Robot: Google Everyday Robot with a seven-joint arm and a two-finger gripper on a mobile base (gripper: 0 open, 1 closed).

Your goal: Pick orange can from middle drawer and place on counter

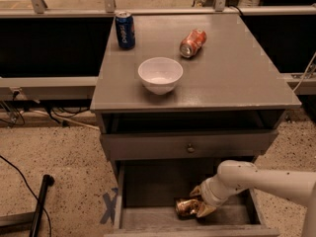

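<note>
The orange can [184, 207] lies on its side on the grey bottom of the open middle drawer [148, 216], near its front. My gripper [201, 201] reaches into the drawer from the right on a white arm. It is open, with one finger on either side of the can's right end. The counter [237, 78] is the grey cabinet top above.
On the counter stand a white bowl [160, 75] near the front, a blue can [125, 29] upright at the back left, and a red-orange can [192, 43] lying on its side at the back. A partly open drawer with a round knob [190, 148] overhangs the open drawer. A black pole [40, 201] lies on the floor at left.
</note>
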